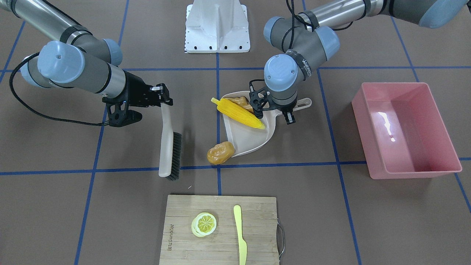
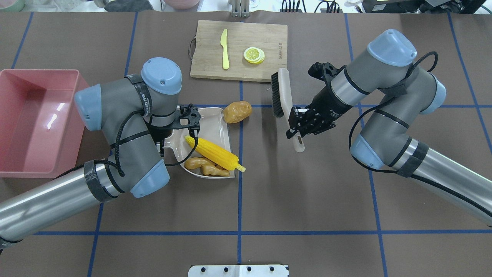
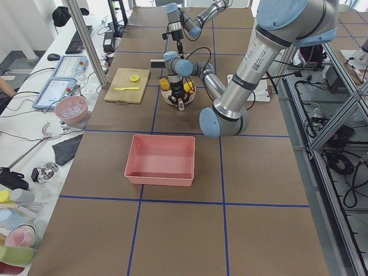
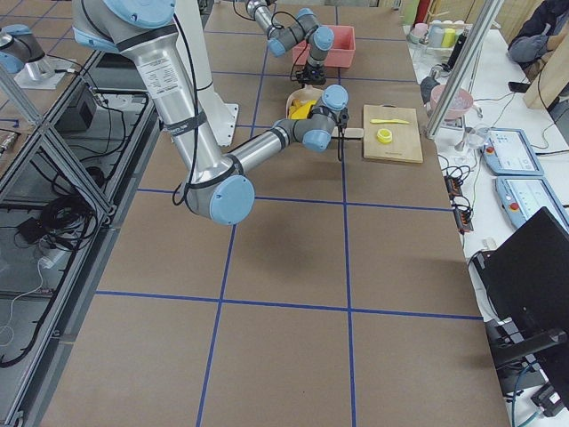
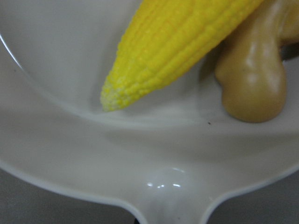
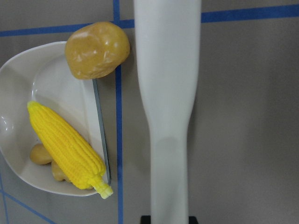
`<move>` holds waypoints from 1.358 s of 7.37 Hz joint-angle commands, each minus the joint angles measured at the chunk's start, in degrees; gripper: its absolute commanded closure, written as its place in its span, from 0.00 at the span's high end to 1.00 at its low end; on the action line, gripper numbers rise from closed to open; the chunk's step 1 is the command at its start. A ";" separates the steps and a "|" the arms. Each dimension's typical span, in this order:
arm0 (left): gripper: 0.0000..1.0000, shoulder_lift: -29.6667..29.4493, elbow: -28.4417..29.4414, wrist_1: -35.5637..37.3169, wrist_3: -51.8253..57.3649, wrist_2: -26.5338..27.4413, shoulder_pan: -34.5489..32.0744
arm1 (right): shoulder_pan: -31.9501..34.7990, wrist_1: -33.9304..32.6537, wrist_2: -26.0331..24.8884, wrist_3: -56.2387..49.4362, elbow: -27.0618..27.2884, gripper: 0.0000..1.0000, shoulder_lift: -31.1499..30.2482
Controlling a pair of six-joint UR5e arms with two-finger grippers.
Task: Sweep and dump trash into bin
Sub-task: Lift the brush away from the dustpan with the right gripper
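The beige dustpan [image 1: 250, 141] lies at mid-table, and my left gripper [image 1: 289, 112] is shut on its handle. Inside it lie the yellow corn cob [image 1: 239, 113] and the tan ginger root [image 1: 241, 101]; the left wrist view shows both close up, corn cob [image 5: 173, 51] and ginger root [image 5: 252, 79]. The brown potato [image 1: 220, 152] rests on the table against the pan's open lip. My right gripper [image 1: 162, 97] is shut on the handle of a beige brush [image 1: 167, 147], which hangs a short way from the potato, bristles toward it. The pink bin [image 1: 423, 173] stands beyond the left arm's side of the dustpan.
A wooden cutting board [image 1: 220, 243] at the operators' edge holds a lemon slice [image 1: 203, 223] and a pale yellow knife [image 1: 241, 235]. The white robot base [image 1: 217, 27] sits at the robot's edge. Blue tape lines cross the brown tabletop.
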 commanded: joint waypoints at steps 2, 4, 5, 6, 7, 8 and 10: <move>0.00 -0.16 0.40 0.27 0.20 -0.10 -0.23 | -1.63 -0.18 2.65 -7.49 -1.70 0.00 0.45; 0.00 -0.16 0.49 0.27 0.20 -0.19 -0.23 | -3.83 -0.18 2.04 -9.62 -2.93 0.00 0.28; 0.00 -0.16 0.49 0.27 0.20 -0.19 -0.23 | -4.10 -0.18 1.34 -9.62 -3.29 0.00 0.80; 0.00 -0.16 0.57 0.18 0.20 -0.19 -0.23 | -4.19 0.00 0.03 -10.05 -3.29 0.00 0.89; 0.00 -0.16 0.49 0.00 0.11 -0.19 -0.23 | -4.19 -0.26 -0.77 -10.49 -3.55 0.00 1.59; 0.00 -0.16 0.57 -0.08 0.02 -0.19 -0.23 | -4.19 -0.18 -1.38 -10.84 -4.25 0.00 1.95; 0.00 -0.16 0.84 -0.26 -0.07 -0.19 -0.23 | -4.63 -0.09 -2.70 -11.64 -5.30 0.00 3.08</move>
